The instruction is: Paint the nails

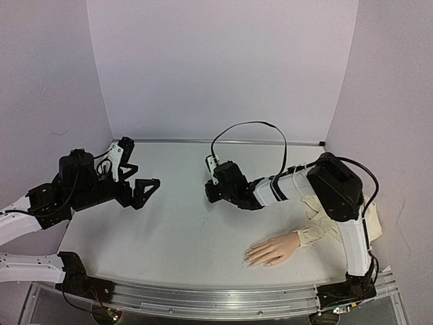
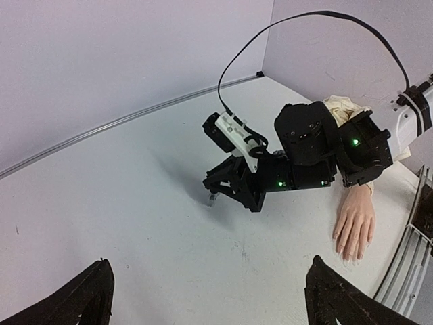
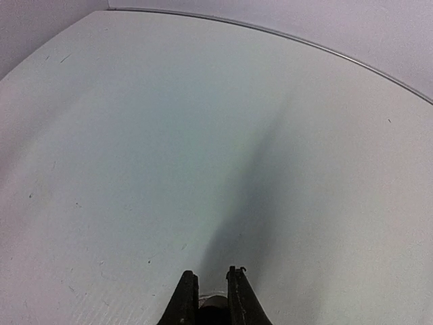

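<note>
The skin-coloured mannequin hand (image 1: 270, 250) lies palm down near the front right, fingers pointing left, its cream sleeve (image 1: 325, 227) behind it. Its nails (image 1: 247, 259) are too small to make out. The hand also shows in the left wrist view (image 2: 355, 223). My right gripper (image 1: 211, 193) is low over the table's middle, shut on a small polish bottle (image 2: 212, 198) that rests on the table; the bottle's dark cap (image 3: 215, 311) sits between the fingers (image 3: 184, 298). My left gripper (image 1: 139, 186) is open and empty at the left, well apart from the hand.
White walls enclose the table on three sides. A metal rail (image 1: 223, 298) runs along the front edge. A black cable (image 1: 250, 125) loops above the right wrist. The right arm (image 1: 338, 189) reaches over the sleeve.
</note>
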Controlling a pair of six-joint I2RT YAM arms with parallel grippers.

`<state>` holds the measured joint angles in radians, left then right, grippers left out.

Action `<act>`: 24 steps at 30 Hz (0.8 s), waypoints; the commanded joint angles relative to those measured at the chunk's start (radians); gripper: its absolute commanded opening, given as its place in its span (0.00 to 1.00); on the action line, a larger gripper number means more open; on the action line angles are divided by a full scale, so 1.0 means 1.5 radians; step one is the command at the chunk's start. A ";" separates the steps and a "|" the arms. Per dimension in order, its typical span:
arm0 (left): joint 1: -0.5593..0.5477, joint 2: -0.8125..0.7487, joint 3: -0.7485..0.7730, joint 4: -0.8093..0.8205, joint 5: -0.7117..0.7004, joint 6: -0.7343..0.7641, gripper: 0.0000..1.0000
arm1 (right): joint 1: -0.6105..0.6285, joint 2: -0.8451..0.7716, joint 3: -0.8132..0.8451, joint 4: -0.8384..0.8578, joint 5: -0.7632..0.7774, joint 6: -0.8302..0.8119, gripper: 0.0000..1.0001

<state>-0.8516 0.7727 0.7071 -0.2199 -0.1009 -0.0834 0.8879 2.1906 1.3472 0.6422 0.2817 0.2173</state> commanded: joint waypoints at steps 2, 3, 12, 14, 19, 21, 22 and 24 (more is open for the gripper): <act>0.003 -0.001 0.024 -0.012 -0.020 -0.019 0.99 | 0.002 -0.023 -0.026 0.064 0.044 -0.018 0.37; 0.003 0.003 0.028 -0.012 -0.023 -0.019 1.00 | 0.002 -0.029 -0.035 0.064 0.044 -0.017 0.51; 0.006 0.033 0.102 -0.022 -0.072 -0.003 1.00 | -0.015 -0.253 -0.073 -0.167 0.073 0.006 0.98; 0.009 0.037 0.120 -0.024 -0.080 0.002 0.99 | -0.025 -0.344 -0.114 -0.203 0.074 0.010 0.98; 0.016 0.052 0.161 -0.022 -0.095 0.019 0.99 | -0.028 -0.559 -0.178 -0.306 0.121 -0.017 0.98; 0.018 0.050 0.180 -0.023 -0.103 0.021 1.00 | -0.028 -0.630 -0.184 -0.348 0.137 -0.024 0.98; 0.018 0.047 0.189 -0.024 -0.103 0.025 1.00 | -0.028 -0.673 -0.183 -0.366 0.141 -0.033 0.98; 0.020 0.042 0.215 -0.025 -0.105 0.038 0.99 | -0.028 -0.730 -0.179 -0.398 0.148 -0.050 0.98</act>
<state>-0.8299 0.8516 0.9302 -0.2844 -0.2237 -0.0692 0.8429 1.2037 1.0981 0.2047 0.4377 0.1928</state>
